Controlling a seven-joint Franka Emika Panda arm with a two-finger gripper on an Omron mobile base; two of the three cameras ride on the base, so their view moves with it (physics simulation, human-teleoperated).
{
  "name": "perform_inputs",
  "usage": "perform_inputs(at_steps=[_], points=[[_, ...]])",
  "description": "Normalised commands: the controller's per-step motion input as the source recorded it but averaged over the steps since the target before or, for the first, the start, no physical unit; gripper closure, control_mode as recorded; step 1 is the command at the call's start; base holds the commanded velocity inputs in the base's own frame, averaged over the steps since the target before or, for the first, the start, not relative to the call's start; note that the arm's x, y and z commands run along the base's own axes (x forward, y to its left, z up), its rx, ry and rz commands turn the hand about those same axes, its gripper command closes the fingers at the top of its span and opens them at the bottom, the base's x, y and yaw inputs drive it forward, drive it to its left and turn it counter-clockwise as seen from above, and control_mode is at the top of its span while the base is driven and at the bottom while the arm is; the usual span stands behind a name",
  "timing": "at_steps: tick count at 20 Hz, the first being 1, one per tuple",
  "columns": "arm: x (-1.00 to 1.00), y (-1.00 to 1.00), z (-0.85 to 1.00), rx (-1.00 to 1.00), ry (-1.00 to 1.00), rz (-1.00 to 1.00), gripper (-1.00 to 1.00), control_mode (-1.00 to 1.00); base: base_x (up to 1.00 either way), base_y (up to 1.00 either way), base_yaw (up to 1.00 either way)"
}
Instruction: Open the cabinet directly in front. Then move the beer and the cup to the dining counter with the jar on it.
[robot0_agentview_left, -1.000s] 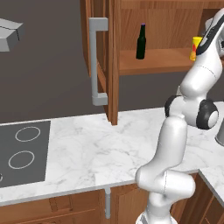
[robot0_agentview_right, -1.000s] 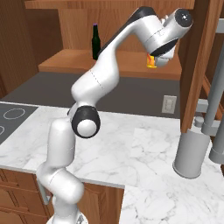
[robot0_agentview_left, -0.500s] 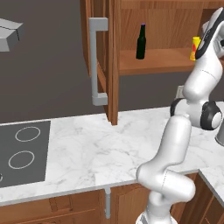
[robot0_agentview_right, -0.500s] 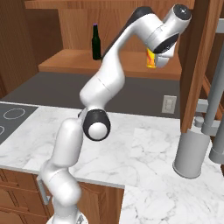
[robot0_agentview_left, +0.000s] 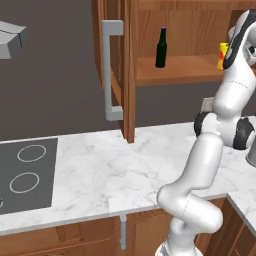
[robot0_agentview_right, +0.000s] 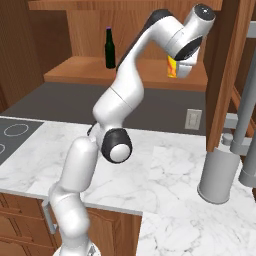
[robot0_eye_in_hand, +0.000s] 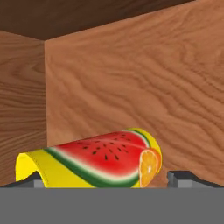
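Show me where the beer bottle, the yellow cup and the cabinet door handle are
beer bottle (robot0_agentview_left: 161, 52), left base view, on its body.
yellow cup (robot0_eye_in_hand: 94, 162), hand view, on its watermelon print.
cabinet door handle (robot0_agentview_left: 108, 70), left base view, on the vertical bar.

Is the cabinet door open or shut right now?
Open. The cabinet door stands swung out edge-on with its grey handle facing the room, and the beer and the cup show on the bare shelf inside.

Before me runs a white, grey-veined marble bench (robot0_agentview_left: 115, 165) on reddish-brown wooden drawer units (robot0_agentview_left: 65, 240), with a flat grey cooktop (robot0_agentview_left: 25, 175) set into its left end. A dark grey wall (robot0_agentview_left: 55, 90) rises behind, carrying a white socket plate (robot0_agentview_right: 193, 119).
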Motion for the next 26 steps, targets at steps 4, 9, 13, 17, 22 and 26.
perform_inputs(at_steps=[4,9,13,17,22,26], points=[[0.12,0.02,-0.34,-0.06,0.18,0.00,-1.00,-1.00,0.00,0.00,0.00],[0.31,0.23,-0.23,-0.10,0.20,0.00,1.00,-1.00,0.00,0.00,0.00],[0.19,0.02,-0.03,-0.02,0.05,-0.01,1.00,-1.00,0.00,0.00,0.00],[-0.31,-0.29,-0.05,0.02,-0.14,-0.10,1.00,-1.00,0.00,0.00,0.00],[-0.96,-0.74,-0.45,0.14,-0.49,-0.16,1.00,-1.00,0.00,0.00,0.00],[-0.99,-0.50,-0.44,0.21,-0.64,-0.14,1.00,-1.00,0.00,0.00,0.00]])
